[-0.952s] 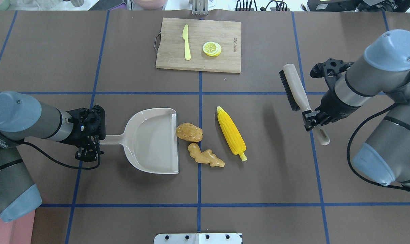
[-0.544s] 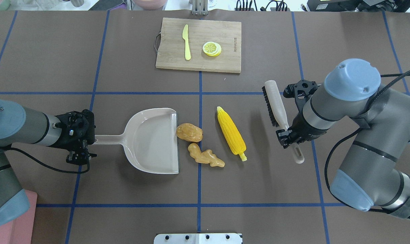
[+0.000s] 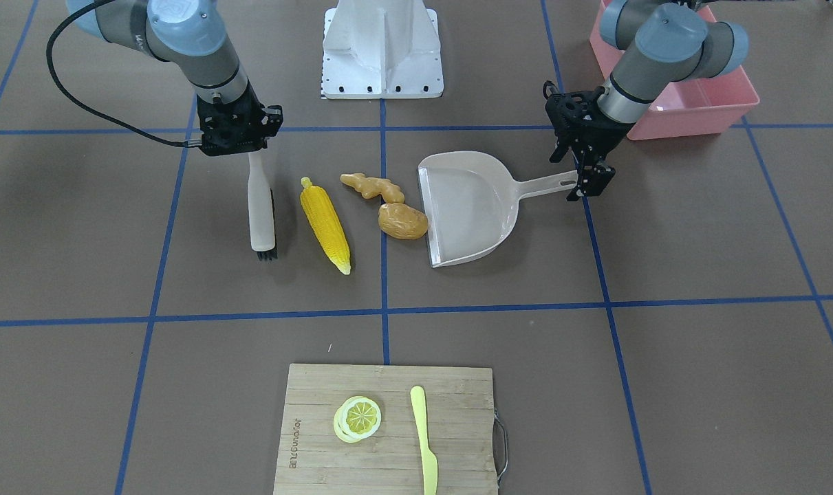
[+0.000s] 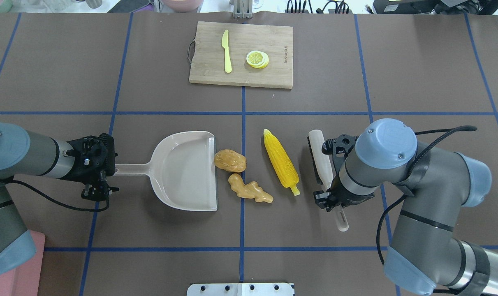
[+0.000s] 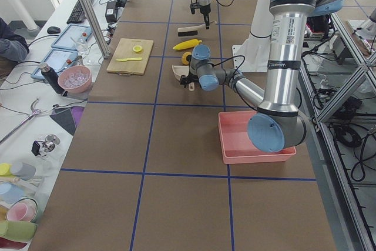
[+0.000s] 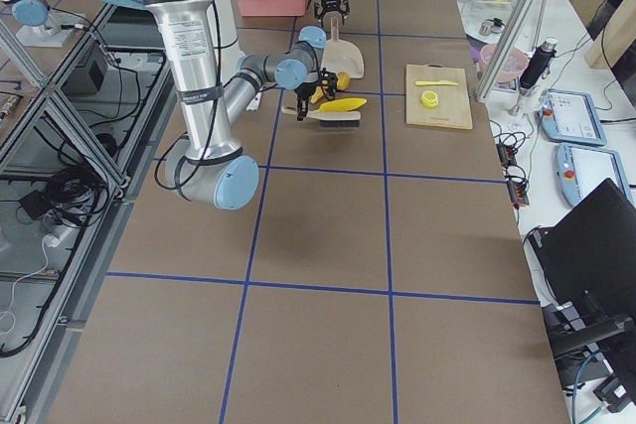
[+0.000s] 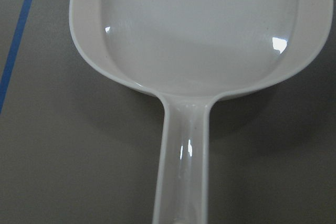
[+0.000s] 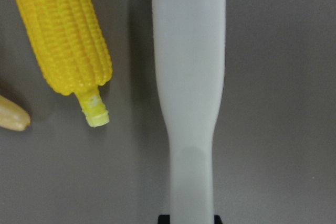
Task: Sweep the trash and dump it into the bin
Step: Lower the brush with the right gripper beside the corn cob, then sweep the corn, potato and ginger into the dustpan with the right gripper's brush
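Observation:
The yellow corn cob point(image 4: 281, 161) lies right of the tan ginger root point(image 4: 251, 191) and the brown potato point(image 4: 230, 160). The potato touches the open lip of the beige dustpan point(image 4: 187, 170). My left gripper point(image 4: 109, 169) is open around the end of the dustpan's handle point(image 7: 181, 182). My right gripper point(image 4: 330, 200) is shut on the handle of a white brush point(image 4: 320, 158). The brush lies parallel to the corn on its right, bristles toward it, with a small gap point(image 8: 189, 77). The pink bin point(image 3: 691, 103) stands behind my left arm, near the robot base.
A wooden cutting board point(image 4: 273, 74) at the far middle carries a pale yellow knife point(image 4: 226, 51) and a lemon slice point(image 4: 257, 58). The white robot base plate point(image 4: 240, 289) is at the near edge. Blue tape lines cross the brown table.
My right arm has carried the brush left and toward the robot, from the right of the table to beside the corn. My left gripper slid back along the dustpan handle. The dustpan and foods stayed put.

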{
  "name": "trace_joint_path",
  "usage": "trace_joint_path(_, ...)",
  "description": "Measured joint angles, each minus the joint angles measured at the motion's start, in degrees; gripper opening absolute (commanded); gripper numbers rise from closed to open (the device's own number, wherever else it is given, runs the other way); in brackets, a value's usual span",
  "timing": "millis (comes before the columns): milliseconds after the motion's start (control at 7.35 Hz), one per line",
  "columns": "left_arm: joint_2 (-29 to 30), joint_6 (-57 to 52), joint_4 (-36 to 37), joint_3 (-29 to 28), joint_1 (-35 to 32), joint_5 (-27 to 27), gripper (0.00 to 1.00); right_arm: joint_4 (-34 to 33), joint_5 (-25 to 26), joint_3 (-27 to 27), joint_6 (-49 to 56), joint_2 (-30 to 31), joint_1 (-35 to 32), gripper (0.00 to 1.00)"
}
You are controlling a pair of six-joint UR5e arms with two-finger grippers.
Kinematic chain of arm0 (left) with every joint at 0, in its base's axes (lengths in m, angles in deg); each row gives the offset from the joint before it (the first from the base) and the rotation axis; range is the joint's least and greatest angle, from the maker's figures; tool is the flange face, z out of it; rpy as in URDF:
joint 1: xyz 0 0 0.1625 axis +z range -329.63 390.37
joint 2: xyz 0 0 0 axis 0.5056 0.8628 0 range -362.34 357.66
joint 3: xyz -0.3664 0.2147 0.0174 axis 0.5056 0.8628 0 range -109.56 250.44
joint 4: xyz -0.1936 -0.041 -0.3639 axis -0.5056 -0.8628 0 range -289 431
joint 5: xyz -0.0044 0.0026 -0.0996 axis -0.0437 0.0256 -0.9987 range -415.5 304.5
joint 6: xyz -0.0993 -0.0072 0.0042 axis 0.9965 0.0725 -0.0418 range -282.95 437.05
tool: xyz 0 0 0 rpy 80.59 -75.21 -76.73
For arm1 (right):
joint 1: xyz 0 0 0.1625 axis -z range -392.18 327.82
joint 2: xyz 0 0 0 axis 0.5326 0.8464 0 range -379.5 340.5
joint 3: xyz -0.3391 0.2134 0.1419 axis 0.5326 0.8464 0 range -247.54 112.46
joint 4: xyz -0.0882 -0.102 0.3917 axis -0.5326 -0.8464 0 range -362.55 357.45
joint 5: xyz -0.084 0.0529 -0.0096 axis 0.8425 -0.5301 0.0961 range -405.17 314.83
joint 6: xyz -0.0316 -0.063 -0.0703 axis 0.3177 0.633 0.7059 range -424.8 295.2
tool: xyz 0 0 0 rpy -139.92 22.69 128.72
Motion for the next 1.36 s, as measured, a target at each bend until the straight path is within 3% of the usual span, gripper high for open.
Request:
trace_joint_path(544,0.08,1.21,-1.56,-0.31,0.15,-1.72,0.93,1.48,1.39,4.99,-5.43,-5.96,3.79,0.00)
trace_joint_path(1360,1.30,2.15,-1.64,-1.11,0.38,-1.71,0.94,11.44,0.87,14.84,-12.92,-15.69,4.95,0.00)
